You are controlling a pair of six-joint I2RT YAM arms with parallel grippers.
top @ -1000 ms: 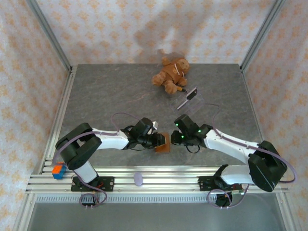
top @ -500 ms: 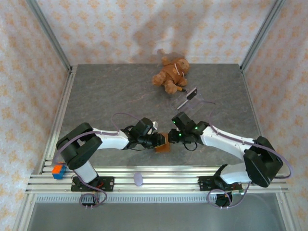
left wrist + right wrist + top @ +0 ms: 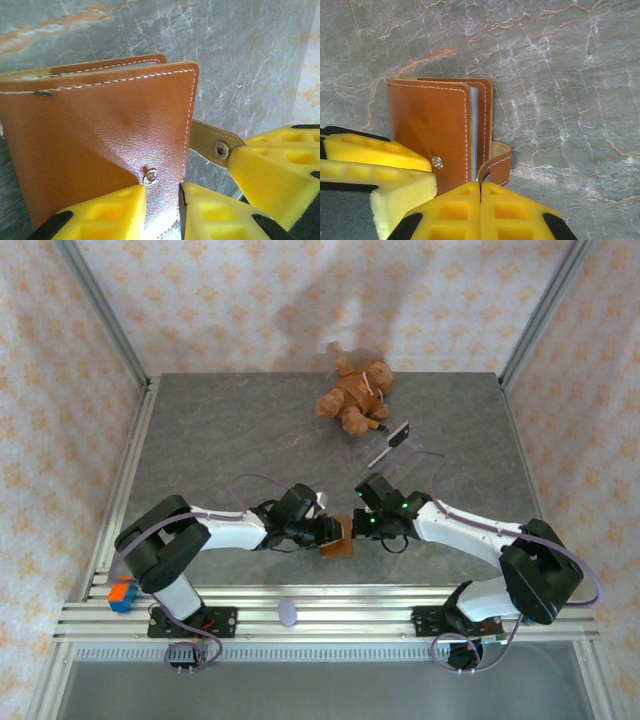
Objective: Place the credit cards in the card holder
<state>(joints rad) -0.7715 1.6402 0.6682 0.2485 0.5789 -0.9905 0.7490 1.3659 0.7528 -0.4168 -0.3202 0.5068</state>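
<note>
The right gripper [image 3: 480, 192] sits further right, pinching the floppy snap strap [image 3: 501, 159] of the light, supple tan leather card holder [image 3: 427, 120]; left gripper [image 3: 162, 200] is at its cover [image 3: 100, 130].

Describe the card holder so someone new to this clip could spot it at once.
On the grey marble table, look near the front edge, where the two arms meet. The card holder is the flat wallet pinched by the right gripper. It is smooth tan leather with white stitching and a snap strap, unlike the furry teddy bear farther back.
</note>
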